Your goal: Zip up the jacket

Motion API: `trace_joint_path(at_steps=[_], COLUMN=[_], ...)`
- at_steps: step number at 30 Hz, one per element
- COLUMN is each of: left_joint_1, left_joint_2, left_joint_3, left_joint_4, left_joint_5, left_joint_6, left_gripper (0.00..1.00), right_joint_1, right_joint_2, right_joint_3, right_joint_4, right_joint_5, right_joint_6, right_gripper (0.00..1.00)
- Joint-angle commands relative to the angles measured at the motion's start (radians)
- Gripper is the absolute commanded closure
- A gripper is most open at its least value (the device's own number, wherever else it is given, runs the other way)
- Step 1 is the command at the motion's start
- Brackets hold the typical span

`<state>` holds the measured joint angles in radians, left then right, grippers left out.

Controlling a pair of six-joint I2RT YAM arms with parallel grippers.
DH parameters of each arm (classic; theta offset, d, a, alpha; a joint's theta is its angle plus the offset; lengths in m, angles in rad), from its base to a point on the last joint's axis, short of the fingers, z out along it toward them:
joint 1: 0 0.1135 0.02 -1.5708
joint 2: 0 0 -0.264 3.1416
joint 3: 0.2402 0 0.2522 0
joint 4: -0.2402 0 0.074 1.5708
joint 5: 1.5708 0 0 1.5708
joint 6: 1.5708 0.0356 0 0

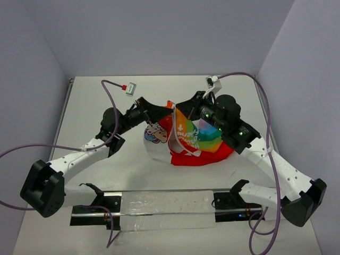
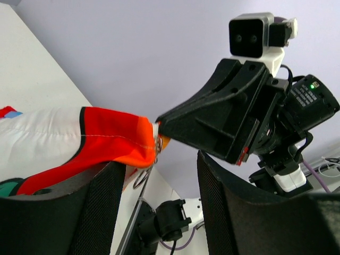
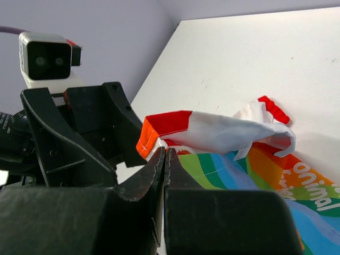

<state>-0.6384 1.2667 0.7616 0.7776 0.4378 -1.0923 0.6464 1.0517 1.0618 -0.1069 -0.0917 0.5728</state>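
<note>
Jacket (image 3: 218, 132) edge pinched in right claw (image 3: 164, 155), left claw (image 2: 159, 178) parted

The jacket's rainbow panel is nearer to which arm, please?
Right. The right arm hangs over the rainbow panel's edge; the left arm lies off to its left, beyond the cartoon print.

White-and-black jointed left arm (image 1: 79, 154) and right arm (image 1: 276, 170) reach from the lower corners toward frame centre. The black two-finger left gripper (image 2: 159, 175) stands spread; the black right gripper (image 3: 163, 151) is pinched closed.
</note>
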Motion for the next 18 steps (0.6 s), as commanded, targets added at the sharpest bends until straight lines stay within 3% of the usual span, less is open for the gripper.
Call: trace_joint_path(at_steps=[1,18], left_joint_1=[0.003,0.002], left_joint_2=[-0.048,-0.049], left_joint_3=[-0.02,-0.062], left_joint_4=[0.063,0.059], left_joint_5=[0.03,0.05], left_joint_6=[0.002,-0.012], left_gripper=[0.38,0.35], right_joint_1=[-0.016,-0.021], right_joint_2=[0.007,0.021], right_joint_3=[0.052,0.052], right_joint_4=[0.019,0.024], right_joint_5=[0.009,0.007], right_joint_6=[0.002,0.003], right_gripper=[1.0,1.0])
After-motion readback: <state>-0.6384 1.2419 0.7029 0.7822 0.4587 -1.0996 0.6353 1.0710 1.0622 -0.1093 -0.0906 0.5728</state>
